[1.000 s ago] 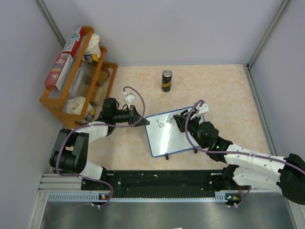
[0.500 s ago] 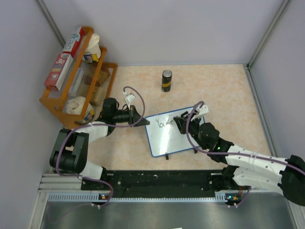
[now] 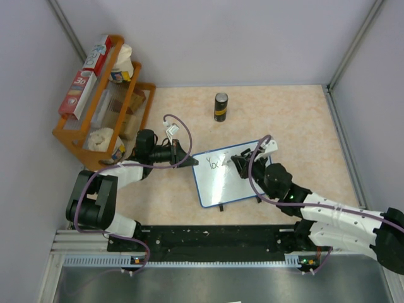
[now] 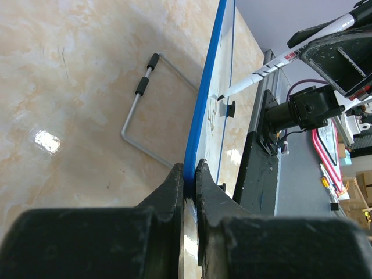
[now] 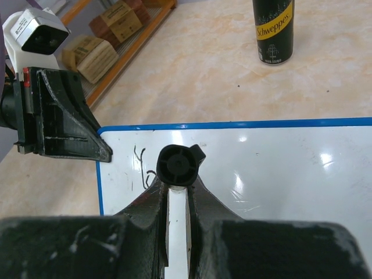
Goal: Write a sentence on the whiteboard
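The whiteboard, white with a thin blue rim, lies tilted on the table. Thin dark marker strokes, the start of the sentence, sit near its far left corner; they also show in the right wrist view. My left gripper is shut on the whiteboard's blue rim at its left corner. My right gripper is shut on a white marker with a black cap end. The marker's tip touches the board right of the strokes.
A black and yellow drink can stands behind the board. A wooden shelf rack with boxes and packets stands at the far left. A wire stand juts from the board's underside. Grey walls enclose the table.
The marker tip and my right gripper have shifted slightly along the first line of writing, and the strokes have grown a little. My left gripper has not moved.
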Robot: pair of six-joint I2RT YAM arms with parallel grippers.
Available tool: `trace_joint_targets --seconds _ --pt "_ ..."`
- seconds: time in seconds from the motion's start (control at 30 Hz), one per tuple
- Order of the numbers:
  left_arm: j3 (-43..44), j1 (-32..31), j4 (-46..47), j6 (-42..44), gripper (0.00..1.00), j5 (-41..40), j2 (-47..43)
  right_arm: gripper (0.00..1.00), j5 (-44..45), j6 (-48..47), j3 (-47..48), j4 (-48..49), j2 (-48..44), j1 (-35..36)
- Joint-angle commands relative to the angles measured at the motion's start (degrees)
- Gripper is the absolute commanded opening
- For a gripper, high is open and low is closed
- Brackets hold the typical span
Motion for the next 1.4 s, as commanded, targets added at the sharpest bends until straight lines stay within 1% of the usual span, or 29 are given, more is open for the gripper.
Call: trace_joint_targets --seconds 0.0,0.23,0.73,1.13,1.37 --pt "-0.73 -0.37 -4.15 6.54 0.0 -4.96 1.93 0.0 -0.18 -0.81 2.22 0.07 -2.33 -0.72" --pt "-0.73 -0.37 -4.24 6.63 0.0 -5.05 2.02 0.0 1.05 -1.16 3.45 1.13 -4.01 -0.81" --pt "-0.9 -0.37 -4.5 6.81 0.0 -5.05 1.76 0.0 2.9 -1.42 5.21 1.83 1.97 -1.86" --pt "-0.73 -0.37 -4.59 6.81 0.0 -5.13 1.76 0.0 0.61 -0.28 2.49 1.04 0.65 -1.86" --pt "-0.64 -0.37 -4.68 6.89 0.0 -5.13 1.84 0.0 -0.27 -0.98 3.1 0.6 -0.14 -1.86"
